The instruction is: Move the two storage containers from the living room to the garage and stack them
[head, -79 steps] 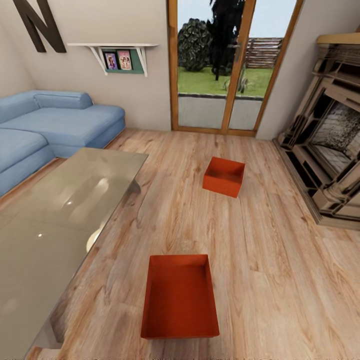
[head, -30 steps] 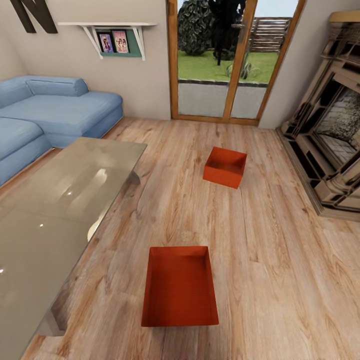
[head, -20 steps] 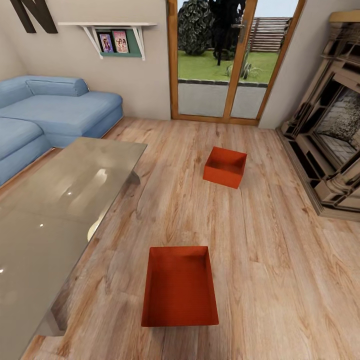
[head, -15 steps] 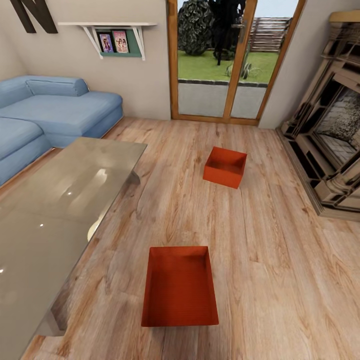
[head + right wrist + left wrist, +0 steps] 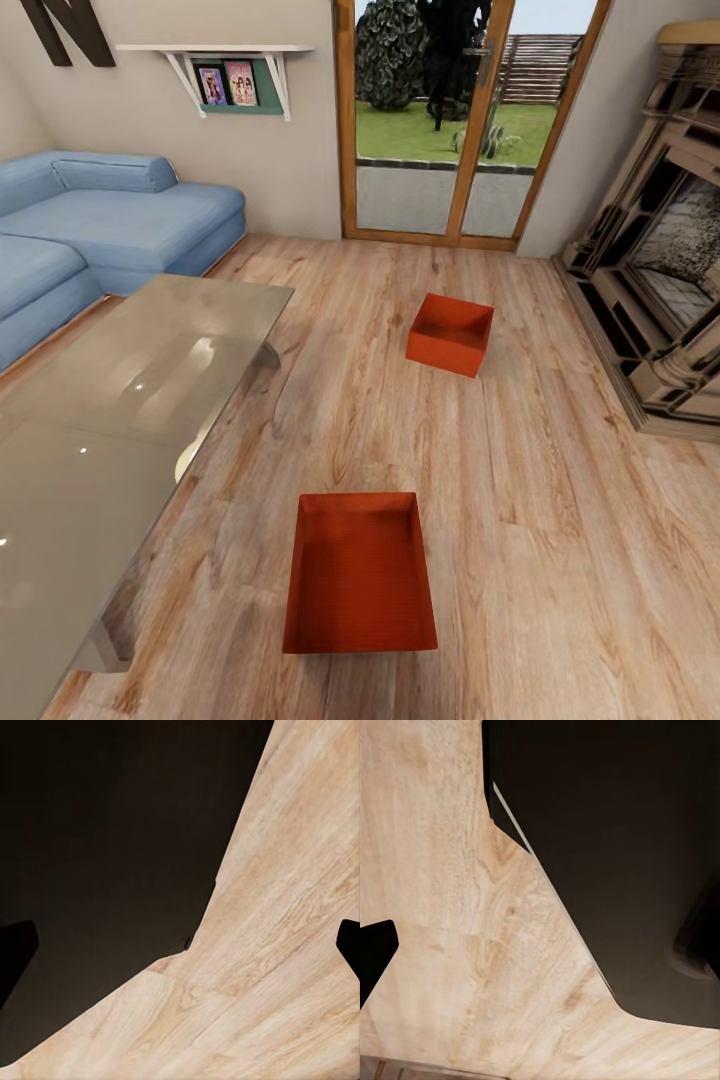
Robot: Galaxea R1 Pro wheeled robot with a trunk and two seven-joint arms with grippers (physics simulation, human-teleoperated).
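Home living room. Light wood-plank floor (image 5: 520, 560); blue sofa (image 5: 120, 225) against the wall; glass coffee table (image 5: 110, 400); ornate fireplace (image 5: 660, 270); wood-framed glass garden doors (image 5: 460, 120) onto lawn; wall shelf (image 5: 215, 50) with framed photos (image 5: 227, 84).

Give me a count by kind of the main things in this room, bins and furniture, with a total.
Red-orange storage containers: 2, near container, far container
Blue sofas: 1
Glass coffee tables: 1
Fireplaces: 1
Wall shelves: 1
Total: 6
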